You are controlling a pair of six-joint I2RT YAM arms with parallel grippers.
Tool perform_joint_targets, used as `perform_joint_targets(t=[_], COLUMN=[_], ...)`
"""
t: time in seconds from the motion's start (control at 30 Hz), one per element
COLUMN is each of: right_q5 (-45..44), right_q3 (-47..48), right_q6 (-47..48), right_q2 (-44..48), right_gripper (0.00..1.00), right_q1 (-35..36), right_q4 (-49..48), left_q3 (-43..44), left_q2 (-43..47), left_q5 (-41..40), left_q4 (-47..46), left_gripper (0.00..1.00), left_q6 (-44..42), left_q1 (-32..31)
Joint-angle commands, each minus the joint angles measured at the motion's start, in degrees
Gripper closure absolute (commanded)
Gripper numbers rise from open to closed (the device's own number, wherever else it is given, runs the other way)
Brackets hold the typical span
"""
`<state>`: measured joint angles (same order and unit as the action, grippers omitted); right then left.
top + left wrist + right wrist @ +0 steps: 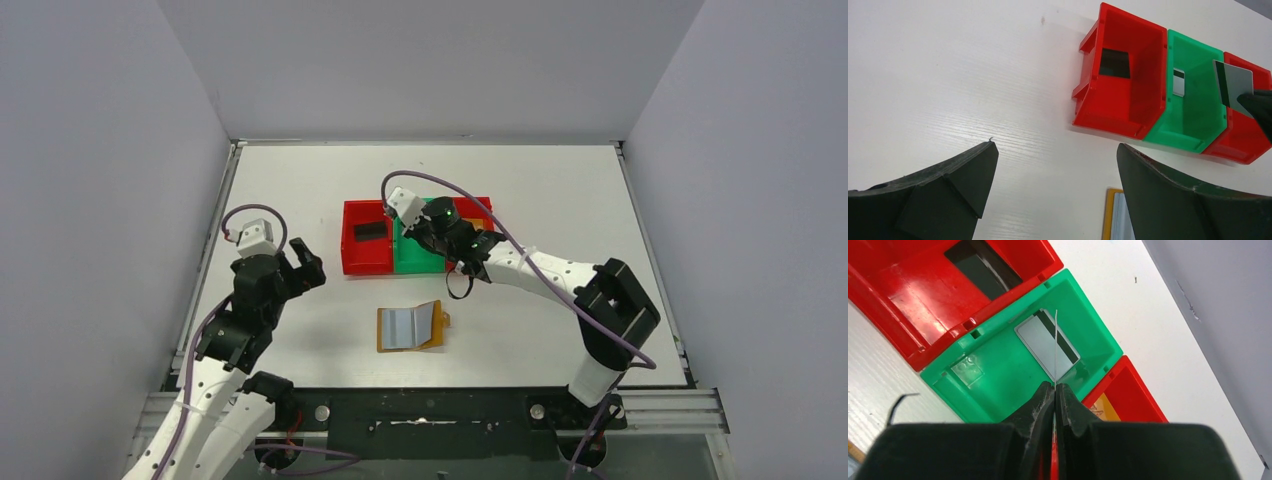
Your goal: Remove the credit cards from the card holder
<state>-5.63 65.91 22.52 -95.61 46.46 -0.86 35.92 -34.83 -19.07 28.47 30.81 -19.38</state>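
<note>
The card holder (410,327) lies open on the table, orange-tan with two pale blue-grey panels; its corner shows in the left wrist view (1114,215). My right gripper (437,228) (1055,386) is shut on a grey credit card (1055,342), seen edge-on, held above the green bin (998,380). The left wrist view shows that card (1235,82) upright over the bins. Another grey card (1040,340) lies flat in the green bin. My left gripper (300,268) (1055,150) is open and empty, above the table left of the holder.
Three bins stand in a row behind the holder: a red one (365,262) holding a dark card (369,231), the green one (420,262), and a second red one (1143,400) holding an orange card (1105,407). Grey walls enclose the table.
</note>
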Motion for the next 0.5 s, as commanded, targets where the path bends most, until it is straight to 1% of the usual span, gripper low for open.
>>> perform_joint_targets(t=[0.0,0.17,0.27,0.47], right_q5=[2.46,2.74,1.58,-0.55], right_q3=[3.3,3.05,3.85,3.29], right_q6=[1.45,0.82,-0.05,2.05], right_q2=[-1.91,-3.01,-3.34,-3.11], right_gripper=[1.0,1.0,1.0,1.0], right_q1=[-1.52,-1.72,-1.76,-1.72], right_q4=[1.57,2.53,4.75,7.14], left_q3=[0.29,0.1,-0.02,0.2], left_q2=[0.38,0.38,0.16,-0.43], left_q5=[-0.45,0.1,0.41,0.86], left_q4=[-3.51,-3.66,-3.68,-3.51], left_gripper=[0.09,0.09,0.09,0.09], left_q6=[-0.84,-1.14,-1.25,-1.28], left_q1=[0.39,0.48,0.48,0.74])
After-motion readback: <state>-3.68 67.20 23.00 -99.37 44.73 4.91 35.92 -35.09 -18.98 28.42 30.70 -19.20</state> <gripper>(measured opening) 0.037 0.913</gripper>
